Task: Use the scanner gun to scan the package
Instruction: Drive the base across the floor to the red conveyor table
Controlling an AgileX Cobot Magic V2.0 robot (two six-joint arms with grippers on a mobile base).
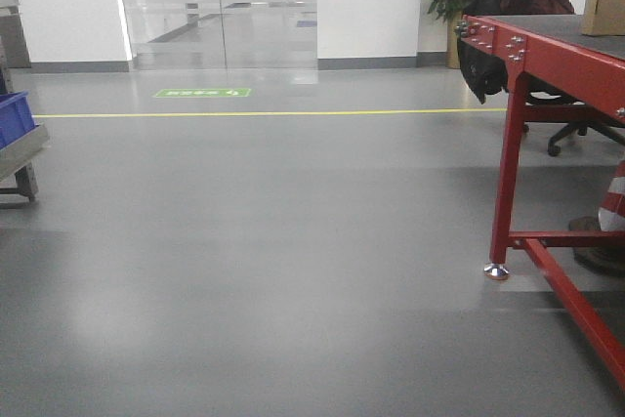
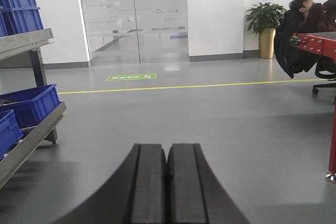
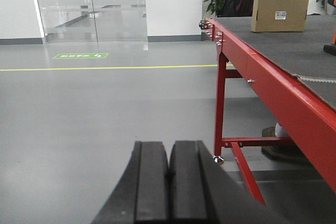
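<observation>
1. Your right claw (image 3: 169, 182) was pressed fully together and held nothing. Your left claw (image 2: 167, 182) was the same, pads meeting and empty.
2. The package (image 3: 280, 14) stood on the far end of the red-framed desk (image 3: 262, 77). It lay ahead of the right claw, off to its right, higher than it and well apart. Its white label faced that claw's camera.
3. Its long axis ran side to side across the right wrist view, along the desk's far end.
4. The scanner gun (image 3: 331, 49) showed only as a black-and-orange piece at the right edge, on the same desk and nearer than the package. You could not tell how it lay.
5. Your right arm looked the nearer one: the left wrist view caught only the desk's corner, far to the right.
6. Count: one package, one scanner gun, one desk, two claws.
</observation>
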